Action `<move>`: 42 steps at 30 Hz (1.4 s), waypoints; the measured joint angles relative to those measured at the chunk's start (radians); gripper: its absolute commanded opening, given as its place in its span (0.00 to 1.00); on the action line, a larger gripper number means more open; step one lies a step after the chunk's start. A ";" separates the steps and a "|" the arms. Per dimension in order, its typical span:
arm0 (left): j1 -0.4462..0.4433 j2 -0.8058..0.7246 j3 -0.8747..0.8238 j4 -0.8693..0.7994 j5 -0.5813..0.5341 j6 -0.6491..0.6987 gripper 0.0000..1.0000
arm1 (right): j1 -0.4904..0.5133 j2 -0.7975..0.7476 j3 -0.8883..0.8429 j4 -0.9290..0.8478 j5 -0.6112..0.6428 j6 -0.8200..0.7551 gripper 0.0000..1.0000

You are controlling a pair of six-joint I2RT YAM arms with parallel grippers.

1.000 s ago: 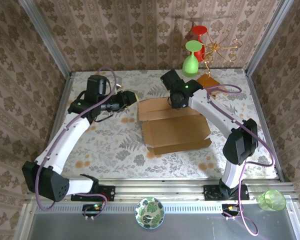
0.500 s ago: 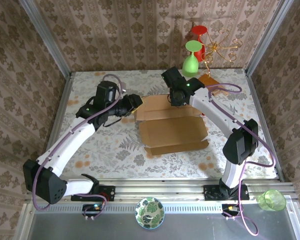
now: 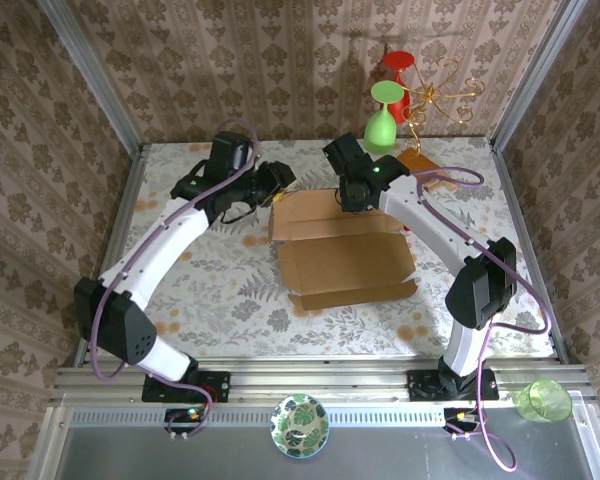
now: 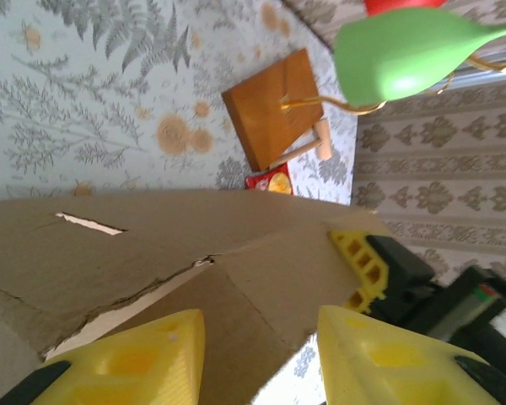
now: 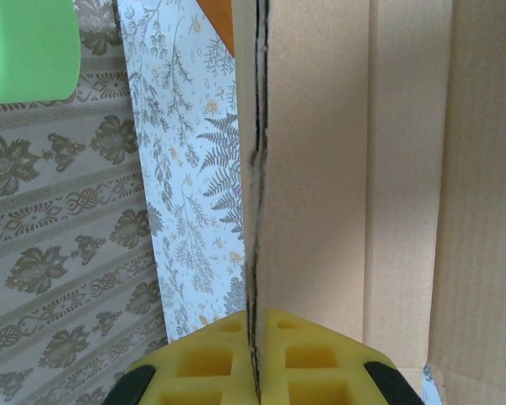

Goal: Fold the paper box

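1. The paper box [image 3: 345, 258] is plain light-brown corrugated cardboard, a shallow open tray with creased flaps. It lies on the floral table [image 3: 210, 290], just off centre toward 2 o'clock.
2. Its far wall stands up along the 12 o'clock side. A loose flap juts out at the 7 o'clock corner.
3. From the left wrist, the box [image 4: 152, 245] shows a thin slot cut in one panel and a torn-looking crease where two panels meet.
4. From the right wrist, the box [image 5: 388, 169] shows its ribbed edge upright, with folded inner panels to the right.
5. The right gripper [image 3: 352, 200] is at the box's 12 o'clock edge. Its yellow pads [image 5: 202, 371] are pinched tight on that upright wall.
6. The left gripper [image 3: 280, 180] is at the box's 11 o'clock corner. Its yellow fingers [image 4: 143, 359] stand apart, with cardboard just beyond them and nothing clamped.
7. A wooden board [image 3: 417, 160] with a handle lies at the box's 1 o'clock. An upturned green glass [image 3: 382, 118] stands beyond it at 12 o'clock.
8. Compared with a second ago, the left arm has moved slightly right and away beside the box's far-left corner, and its jaws have eased a little wider.
9. The box has slid slightly toward 9 o'clock, and the right gripper has stayed clamped on the same wall.
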State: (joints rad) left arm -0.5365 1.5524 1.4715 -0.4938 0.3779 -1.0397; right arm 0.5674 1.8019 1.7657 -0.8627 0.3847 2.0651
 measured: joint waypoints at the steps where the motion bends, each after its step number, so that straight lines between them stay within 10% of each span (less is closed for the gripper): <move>1: -0.005 0.006 0.003 -0.001 0.004 0.000 0.41 | 0.000 0.000 0.000 0.000 0.000 0.000 0.00; 13: -0.020 0.009 0.007 0.014 0.029 -0.027 0.41 | 0.000 0.000 -0.010 0.032 -0.005 0.000 0.00; 18: -0.023 0.032 0.007 0.028 0.031 -0.050 0.20 | 0.000 -0.003 -0.050 0.079 -0.003 0.001 0.00; 26: 0.008 0.010 -0.009 0.036 0.036 0.005 0.43 | 0.000 -0.066 -0.188 0.198 0.006 0.003 0.00; 36: 0.294 -0.447 -0.516 0.091 0.068 0.074 0.23 | 0.000 -0.073 -0.203 0.200 0.007 0.003 0.00; 42: 0.138 -0.398 -0.682 0.224 0.190 0.076 0.23 | -0.008 -0.072 -0.180 0.181 0.007 0.003 0.00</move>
State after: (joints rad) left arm -0.3985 1.1545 0.7895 -0.2699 0.5678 -0.9634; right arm 0.5591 1.7294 1.5856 -0.6815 0.3916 2.0682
